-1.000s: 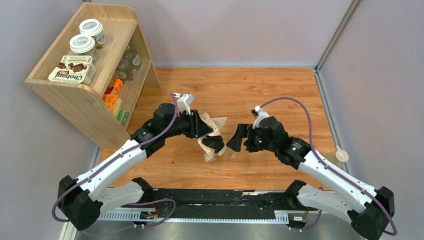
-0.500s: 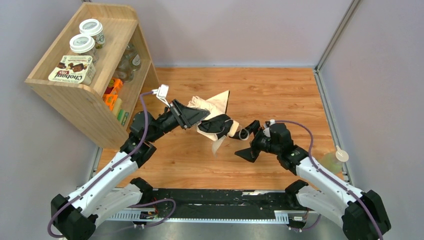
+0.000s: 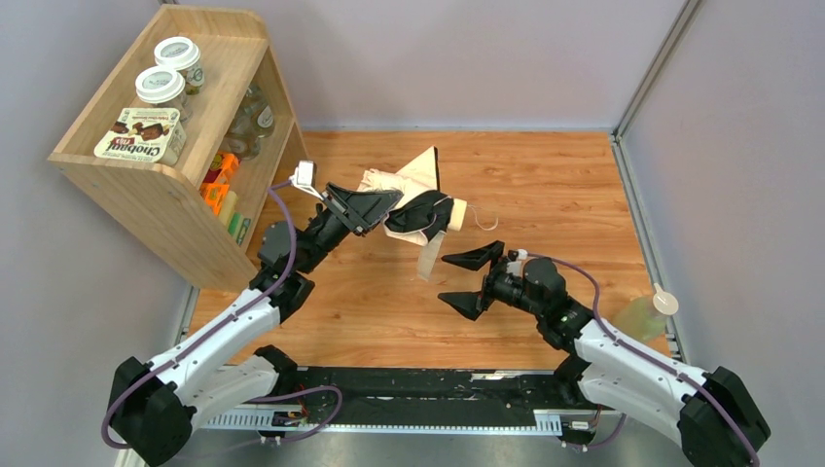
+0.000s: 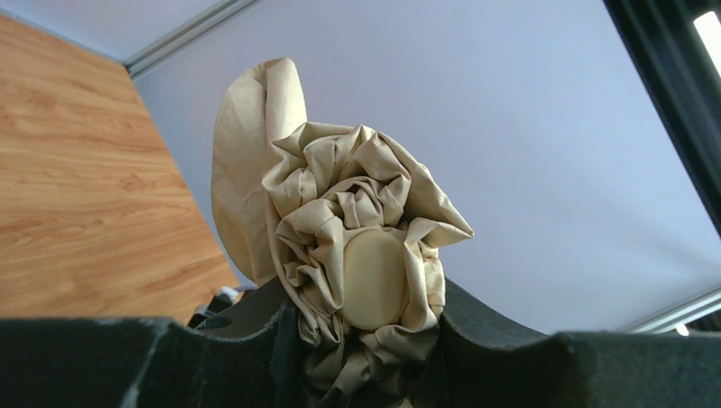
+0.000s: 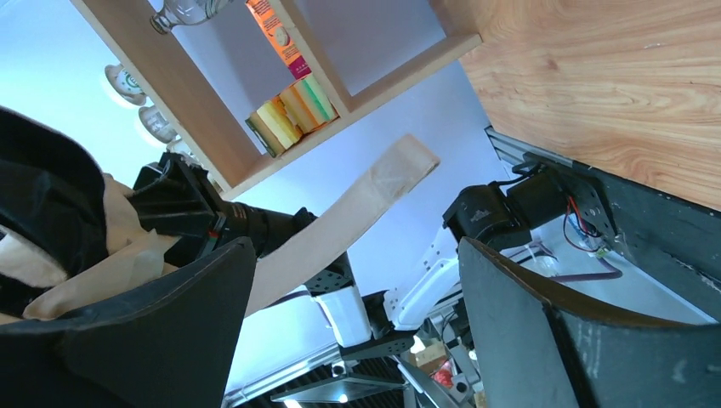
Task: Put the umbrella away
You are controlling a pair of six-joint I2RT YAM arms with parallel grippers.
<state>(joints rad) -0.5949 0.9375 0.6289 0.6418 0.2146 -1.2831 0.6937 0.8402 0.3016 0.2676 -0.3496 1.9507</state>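
Note:
The umbrella (image 3: pixel 412 187) is folded, with crumpled peach fabric, a black middle part and a cream handle (image 3: pixel 455 214) pointing right, its thin cord (image 3: pixel 486 220) hanging loose. It is held in the air over the wooden table (image 3: pixel 555 185). My left gripper (image 3: pixel 387 202) is shut on its fabric end. In the left wrist view the bunched umbrella (image 4: pixel 340 195) with its cream end cap (image 4: pixel 372 279) sits between the jaws of my left gripper (image 4: pixel 367 348). My right gripper (image 3: pixel 469 280) stands open and empty, below and to the right of the handle. The closing strap (image 5: pixel 357 212) dangles in front of my right gripper (image 5: pixel 357 331).
A wooden shelf unit (image 3: pixel 165 185) stands at the back left, with jars (image 3: pixel 161 86) and a Chobani box (image 3: pixel 141 134) on top and more items inside. The same shelf (image 5: pixel 212 110) shows in the right wrist view. A clear bottle (image 3: pixel 646 313) stands at the table's right edge.
My left arm has carried the umbrella up and toward the back of the table. My right gripper has hardly shifted from its place, staying open.

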